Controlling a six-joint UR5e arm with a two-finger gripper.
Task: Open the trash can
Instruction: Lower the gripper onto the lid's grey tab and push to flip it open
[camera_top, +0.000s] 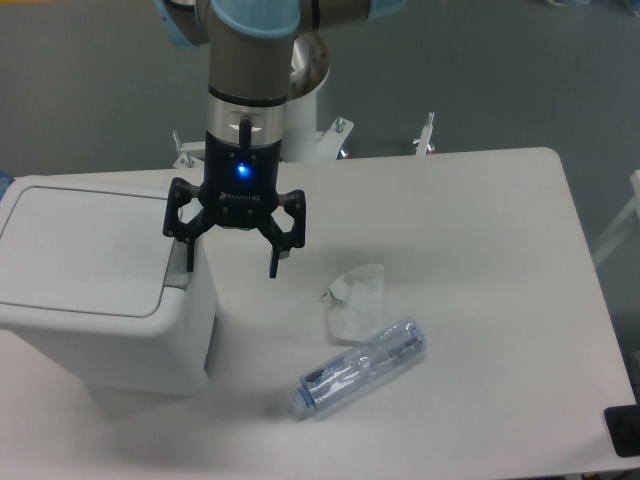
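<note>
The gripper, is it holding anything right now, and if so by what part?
Nothing is held. The gripper is open, one finger down at the trash can by its lid edge, the other over bare table.

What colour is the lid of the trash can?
White, as the fixed camera shows the trash can lid.

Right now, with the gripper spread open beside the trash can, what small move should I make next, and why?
Probably ease straight down. The gripper is open, one finger over the grey latch tab at the right edge of the closed lid of the trash can. Whether it touches the tab is unclear; pressing should release the lid.
</note>
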